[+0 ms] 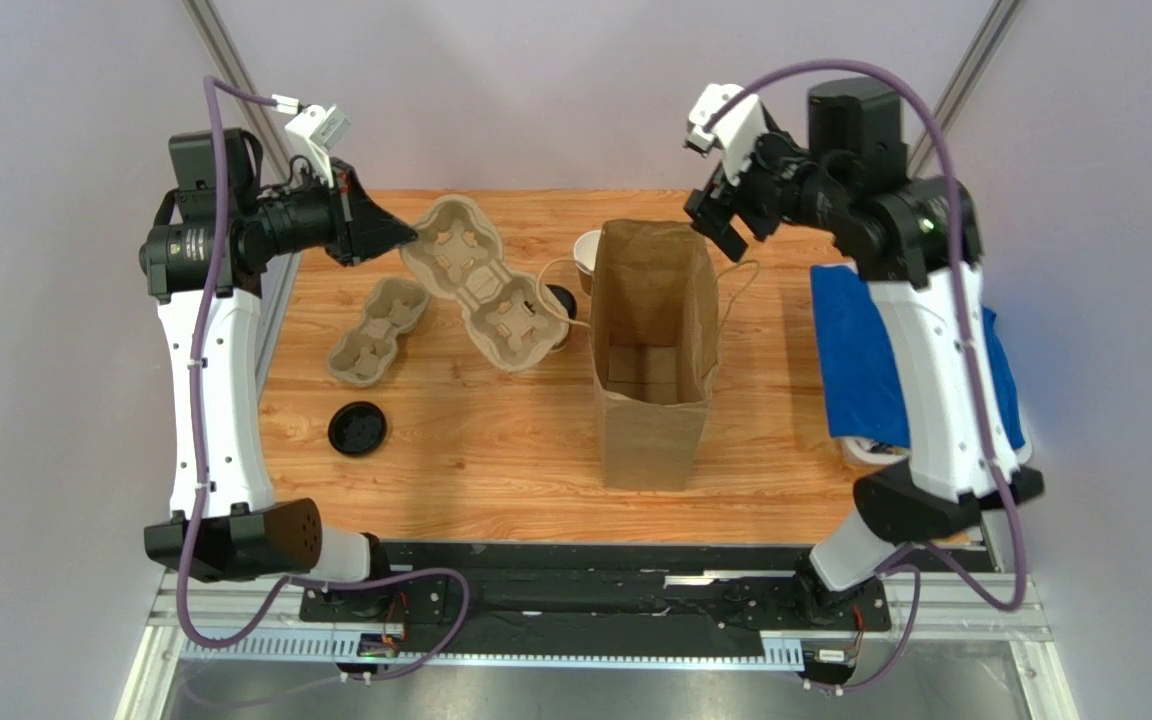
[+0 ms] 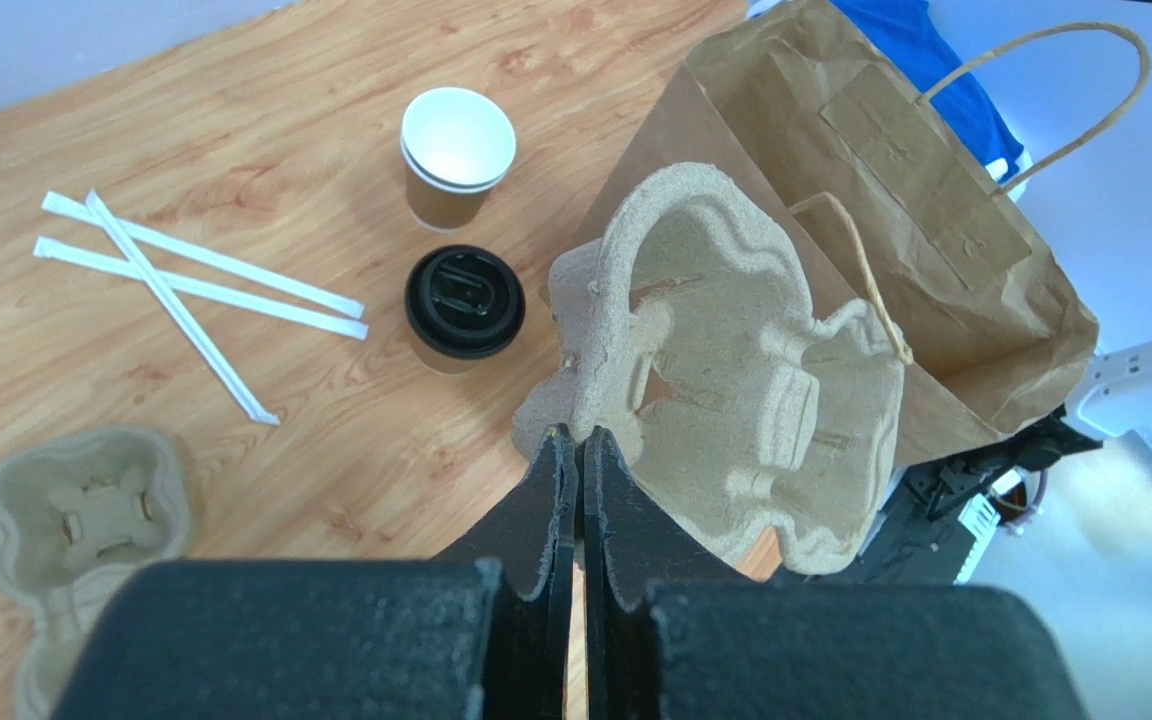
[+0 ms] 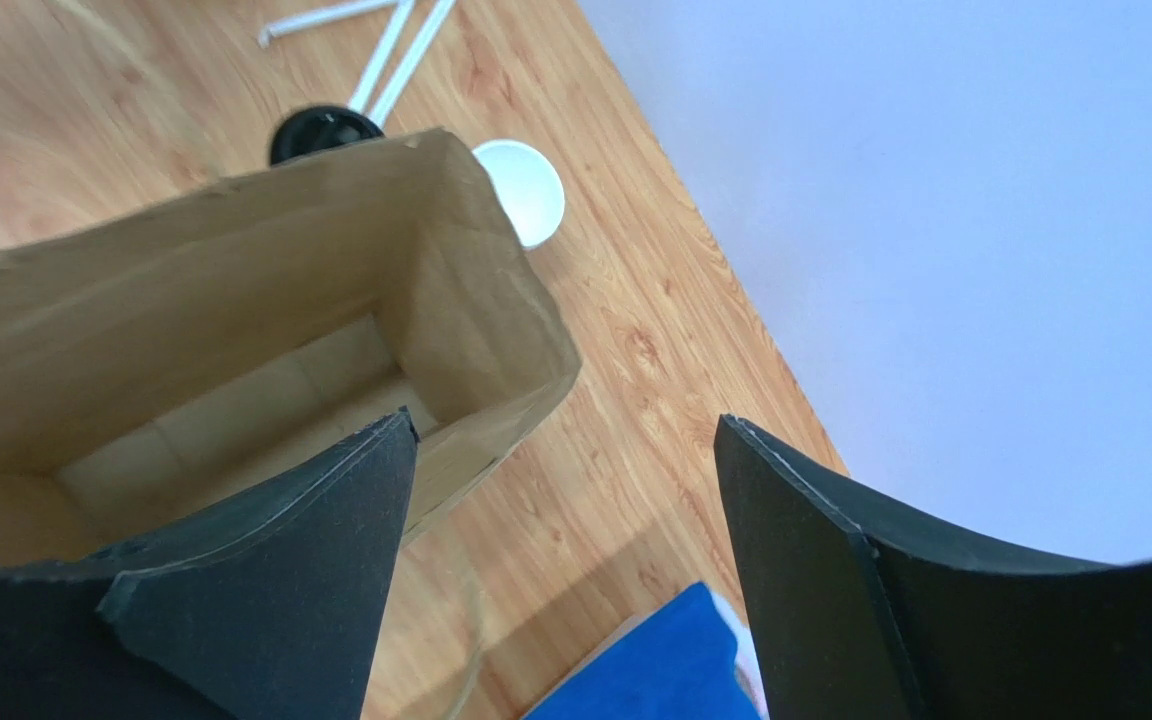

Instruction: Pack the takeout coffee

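Observation:
The takeout coffee (image 2: 464, 305), a small kraft cup with a black lid, stands on the table beside an unlidded brown cup (image 2: 456, 150). In the top view the coffee (image 1: 563, 305) is mostly hidden behind a pulp carrier. My left gripper (image 2: 581, 438) is shut on the rim of that pulp cup carrier (image 2: 732, 375) and holds it tilted above the table, left of the open paper bag (image 1: 654, 338). My right gripper (image 1: 711, 225) is open and empty, above the bag's far right corner (image 3: 507, 345).
A second pulp carrier (image 1: 379, 327) and a loose black lid (image 1: 358, 429) lie at the left. Wrapped straws (image 2: 192, 285) lie at the back of the table. A blue cloth (image 1: 856, 353) lies at the right edge.

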You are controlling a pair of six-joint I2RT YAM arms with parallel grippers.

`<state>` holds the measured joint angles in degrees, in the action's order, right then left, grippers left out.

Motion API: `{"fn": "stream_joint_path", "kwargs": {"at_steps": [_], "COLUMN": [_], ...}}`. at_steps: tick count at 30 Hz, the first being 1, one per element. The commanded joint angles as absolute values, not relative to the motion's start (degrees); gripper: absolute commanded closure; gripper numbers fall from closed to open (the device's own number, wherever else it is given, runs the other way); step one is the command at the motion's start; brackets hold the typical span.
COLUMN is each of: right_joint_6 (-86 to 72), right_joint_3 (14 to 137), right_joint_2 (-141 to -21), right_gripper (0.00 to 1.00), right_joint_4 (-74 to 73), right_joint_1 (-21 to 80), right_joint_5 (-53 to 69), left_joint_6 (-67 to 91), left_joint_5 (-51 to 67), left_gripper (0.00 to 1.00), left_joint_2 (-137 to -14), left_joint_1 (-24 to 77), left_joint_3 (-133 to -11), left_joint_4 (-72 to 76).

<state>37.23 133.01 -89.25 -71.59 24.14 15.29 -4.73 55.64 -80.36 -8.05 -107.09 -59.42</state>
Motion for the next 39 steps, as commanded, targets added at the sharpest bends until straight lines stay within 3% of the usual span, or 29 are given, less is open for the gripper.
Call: {"fn": "stream_joint_path", "kwargs": {"at_steps": [1, 10, 16, 19, 20, 21, 29, 34, 39], "right_joint_6": [45.7, 52.8, 53.9, 53.4, 52.9, 52.5, 43.4, 38.9, 35.4], "right_joint_3": [135.4, 134.3, 130.9, 132.1, 132.5, 133.0, 131.6, 126.7, 126.1], "right_joint_2": [-96.0, -105.0, -107.0, -108.0, -107.9, -107.8, -101.0, -94.8, -92.6], "right_gripper": [0.21, 0.25, 0.40, 0.71, 0.93, 1.00, 1.00, 1.00, 1.00], "right_joint_4": [-68.4, -70.5, -70.9, -71.5, -71.7, -72.1, -69.8, -68.5, -68.0], "right_joint_1": [22.4, 22.3, 22.3, 22.4, 22.4, 22.5, 23.4, 26.3, 29.0], "right_joint_5": [19.9, 21.1, 21.3, 21.4, 21.5, 21.4, 20.0, 18.2, 14.6], "left_joint_6": [-6.3, -7.2, -7.6, -8.0, -8.7, -9.1, -18.7, -21.9, -34.6], "left_joint_5": [57.9, 57.2, 54.8, 54.1, 54.2, 54.3, 50.0, 48.2, 33.9], "left_gripper": [1.00, 1.00, 1.00, 1.00, 1.00, 1.00, 1.00, 1.00, 1.00], "left_joint_2": [-79.0, -75.9, -74.2, -74.9, -75.5, -75.8, -76.4, -77.3, -74.3], "left_joint_1": [-8.1, -8.2, -8.2, -8.2, -8.2, -8.1, -0.2, 12.4, 30.2], "left_joint_3": [-107.6, -104.8, -106.5, -110.5, -113.1, -114.6, -129.6, -135.0, -131.1], "left_joint_4": [-57.9, -56.3, -52.0, -51.0, -51.0, -51.0, -50.8, -50.7, -51.1]}}
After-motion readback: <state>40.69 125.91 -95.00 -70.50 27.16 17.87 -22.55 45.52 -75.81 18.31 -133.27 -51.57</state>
